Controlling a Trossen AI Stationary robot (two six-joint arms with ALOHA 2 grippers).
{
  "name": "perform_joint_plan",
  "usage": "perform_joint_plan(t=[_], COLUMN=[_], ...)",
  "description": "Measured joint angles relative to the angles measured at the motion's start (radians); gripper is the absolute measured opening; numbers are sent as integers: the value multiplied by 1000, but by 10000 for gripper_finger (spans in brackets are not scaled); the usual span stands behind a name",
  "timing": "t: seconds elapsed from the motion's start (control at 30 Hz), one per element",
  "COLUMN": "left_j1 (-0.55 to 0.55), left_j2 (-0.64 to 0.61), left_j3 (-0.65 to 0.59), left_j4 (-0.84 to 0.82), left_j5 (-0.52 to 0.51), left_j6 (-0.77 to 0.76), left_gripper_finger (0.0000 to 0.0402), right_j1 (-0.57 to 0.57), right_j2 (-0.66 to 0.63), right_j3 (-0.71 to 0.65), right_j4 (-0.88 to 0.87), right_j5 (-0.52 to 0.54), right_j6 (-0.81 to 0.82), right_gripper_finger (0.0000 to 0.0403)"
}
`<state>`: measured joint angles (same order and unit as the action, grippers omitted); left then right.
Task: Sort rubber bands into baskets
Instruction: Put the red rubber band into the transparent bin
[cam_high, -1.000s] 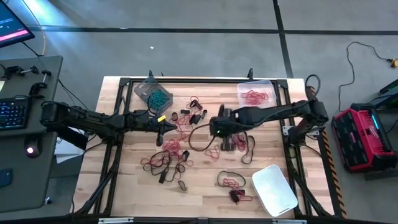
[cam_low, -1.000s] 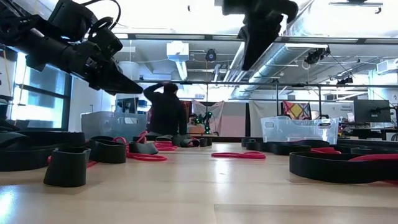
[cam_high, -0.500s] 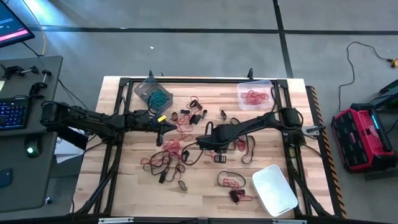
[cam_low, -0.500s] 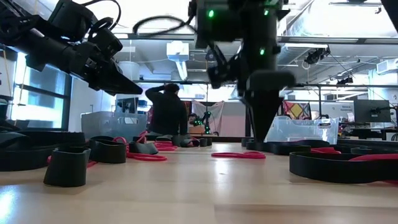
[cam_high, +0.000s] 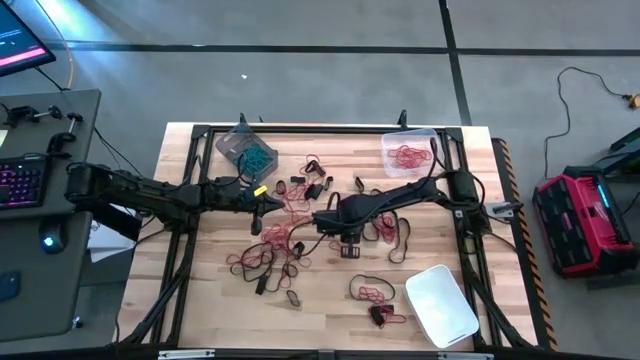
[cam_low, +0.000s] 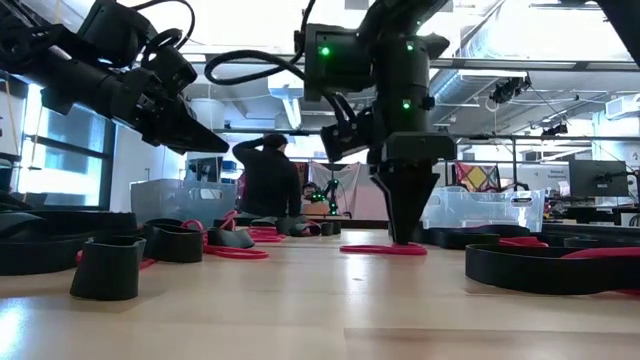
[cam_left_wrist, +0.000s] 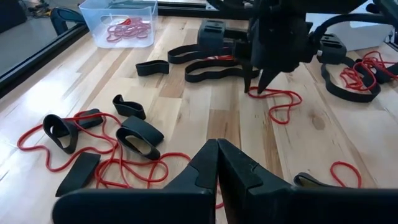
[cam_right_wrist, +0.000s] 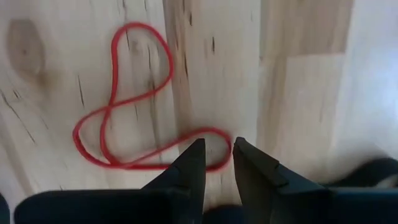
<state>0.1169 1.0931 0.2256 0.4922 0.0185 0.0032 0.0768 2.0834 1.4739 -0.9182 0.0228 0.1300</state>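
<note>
The right claw (cam_right_wrist: 216, 155) stands narrowly open over a red rubber band (cam_right_wrist: 127, 106) at the worktop (cam_high: 330, 320) centre; our left claw (cam_left_wrist: 217, 163), at nine o'clock, is closed.

the red rubber band (cam_right_wrist: 130, 112) passes under the right gripper's fingers (cam_right_wrist: 193, 163), its near loop in view between the tips; whether the tips touch it cannot be told.
</note>
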Motion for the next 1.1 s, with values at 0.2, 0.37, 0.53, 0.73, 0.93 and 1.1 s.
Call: perform_joint_plan(t=[0.2, 0.37, 0.53, 0.73, 0.93, 1.1], left_j1=[0, 0, 0, 0, 0, 0], left_j2=[0, 0, 0, 0, 0, 0], left_j3=[0, 0, 0, 0, 0, 0], left_j4=[-8, -7, -7, -13, -14, -14], left_j5=[0, 0, 0, 0, -4, -4], left_j6=[0, 0, -3, -10, -2, -14], left_gripper_finger=[0, 0, 0, 0, 0, 0], right_j1=[-12, -5, 9, 31, 56, 75], right_j2=[-10, -8, -24, -131, -249, -335], right_j3=[-76, -74, -42, -31, -32, -31], right_j4=[75, 80, 60, 40, -39, -112], right_j5=[-48, -46, -3, 141, 287, 421], right_j6=[-23, -68, -106, -96, -26, 39], right_gripper_finger=[62, 8, 2, 0, 0, 0])
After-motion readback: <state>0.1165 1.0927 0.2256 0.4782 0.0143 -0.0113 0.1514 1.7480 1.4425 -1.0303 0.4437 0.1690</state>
